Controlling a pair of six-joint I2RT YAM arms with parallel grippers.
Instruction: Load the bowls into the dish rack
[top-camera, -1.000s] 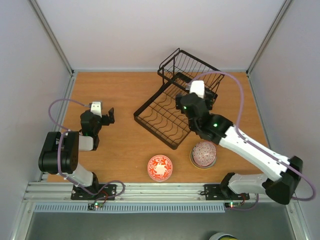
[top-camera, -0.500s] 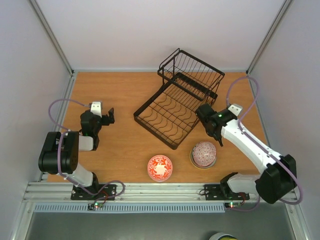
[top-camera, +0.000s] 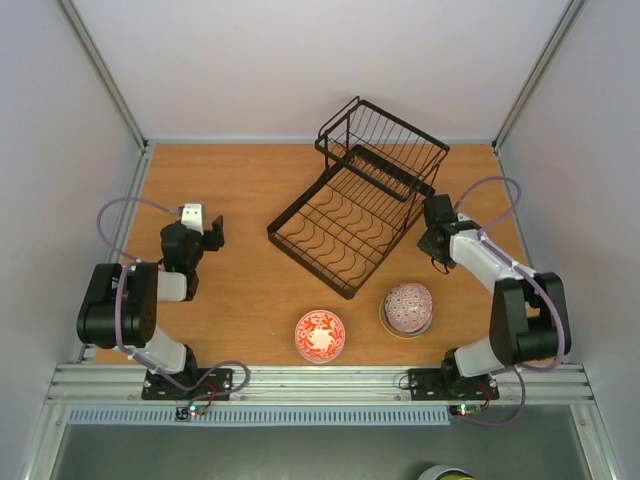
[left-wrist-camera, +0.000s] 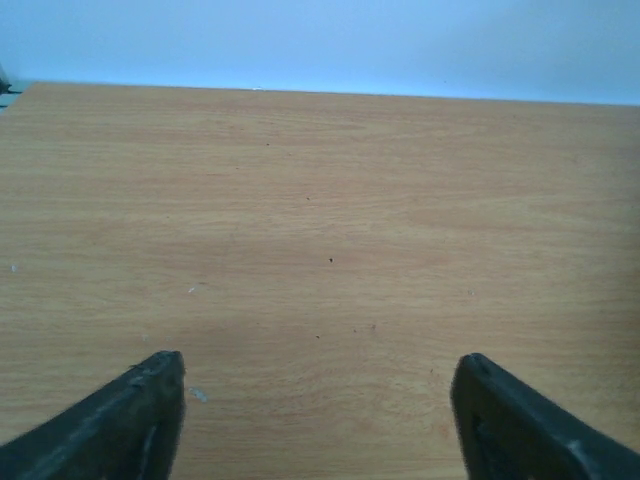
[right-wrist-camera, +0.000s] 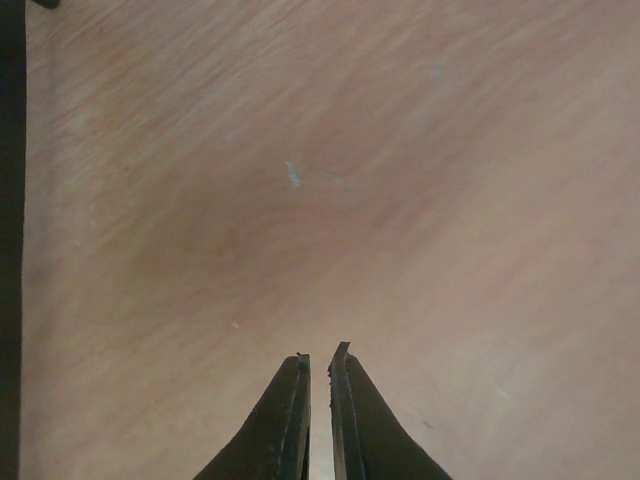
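The black wire dish rack (top-camera: 345, 215) stands at an angle in the middle of the table, with no bowl in it. A red-patterned bowl (top-camera: 320, 335) sits near the front edge. To its right a pink-patterned bowl (top-camera: 408, 306) rests upright in another, yellow-rimmed bowl. My right gripper (top-camera: 436, 216) hangs just right of the rack, and in the right wrist view its tips (right-wrist-camera: 318, 360) are shut over bare wood. My left gripper (top-camera: 214, 232) is far left of the rack and stands open (left-wrist-camera: 320, 362) with nothing between its fingers.
Grey walls close in the wooden table (top-camera: 250, 180) on three sides. A dark edge of the rack (right-wrist-camera: 10, 200) runs down the left border of the right wrist view. A metal rail (top-camera: 300, 380) lies along the front between the arm bases.
My right arm has drawn back from above the rack to its right side and folded in, its jaws closing empty. The left jaws have narrowed a little; that arm stayed put.
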